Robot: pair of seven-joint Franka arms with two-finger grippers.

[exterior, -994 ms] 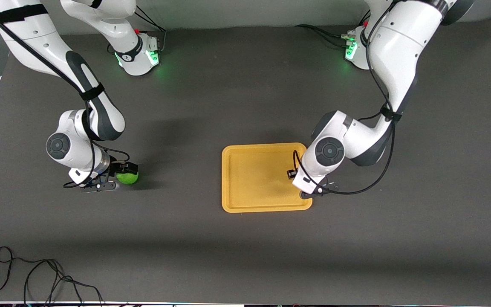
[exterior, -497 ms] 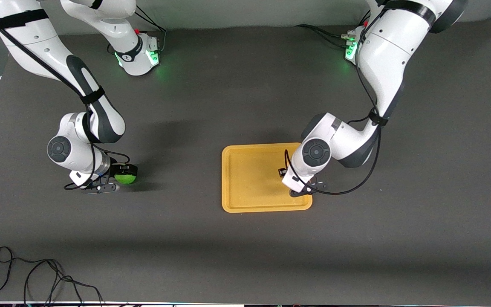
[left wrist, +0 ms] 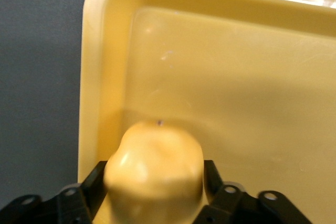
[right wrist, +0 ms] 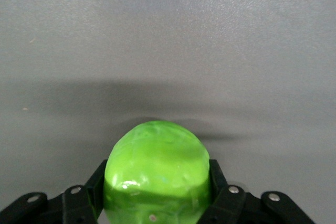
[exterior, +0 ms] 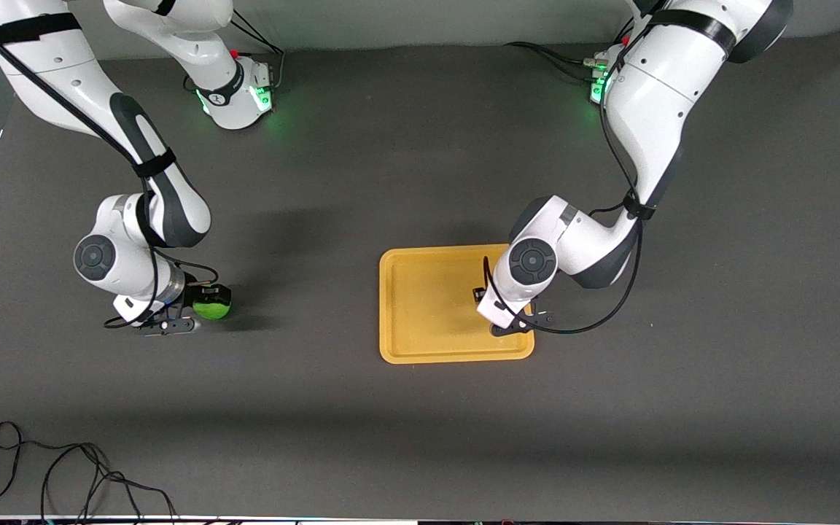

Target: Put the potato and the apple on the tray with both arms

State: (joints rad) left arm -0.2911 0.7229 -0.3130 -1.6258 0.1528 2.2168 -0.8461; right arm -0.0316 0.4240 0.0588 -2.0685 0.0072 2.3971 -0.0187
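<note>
Left hand [left wrist: 155, 203] opening to release the potato [left wrist: 154, 174] at the tray [exterior: 420, 321] corner; right hand [right wrist: 157, 203] clamped the apple [exterior: 211, 308], well apart from the tray. Risk: a release near the rim could roll the potato off.

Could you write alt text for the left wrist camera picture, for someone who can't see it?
A yellow-tan potato sits between the opening fingers of the left claw, in a corner of the yellow-orange tray, with dark table beside it.
</note>
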